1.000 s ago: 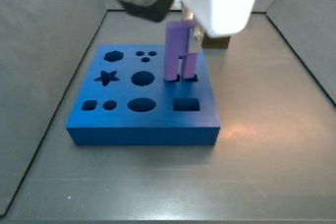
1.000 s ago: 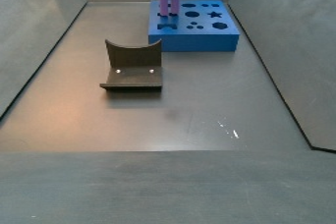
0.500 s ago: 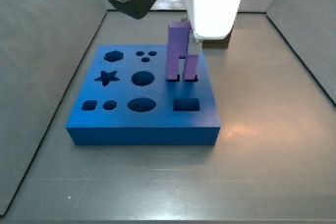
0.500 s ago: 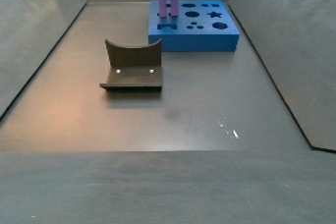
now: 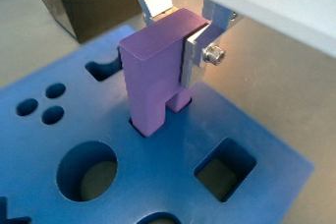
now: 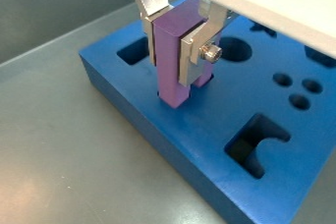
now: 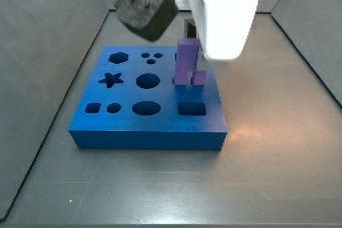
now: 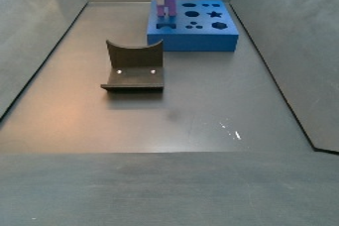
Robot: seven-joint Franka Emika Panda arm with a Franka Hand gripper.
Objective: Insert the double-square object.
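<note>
The double-square object [image 7: 187, 67] is a slim purple block standing upright on the blue board [image 7: 134, 122], at the board's right side, with its prong ends down in the board. It shows in both wrist views [image 5: 157, 66] [image 6: 174, 56] and in a side view [image 8: 163, 4]. My gripper [image 5: 171, 46] is shut on its upper part, with one silver finger [image 6: 197, 46] on each side. In a side view the white gripper body [image 7: 221, 12] hides part of the block's right side. How deep the prongs sit is hidden.
A dark olive curved block [image 8: 133, 66] stands on the grey floor apart from the board [image 8: 205, 37], and also shows in a wrist view [image 5: 92, 2]. An open square hole [image 7: 191, 104] lies just in front of the purple block. Grey walls surround the floor.
The purple block has gone lower into the board, and less of it stands above. My gripper has come down with it.
</note>
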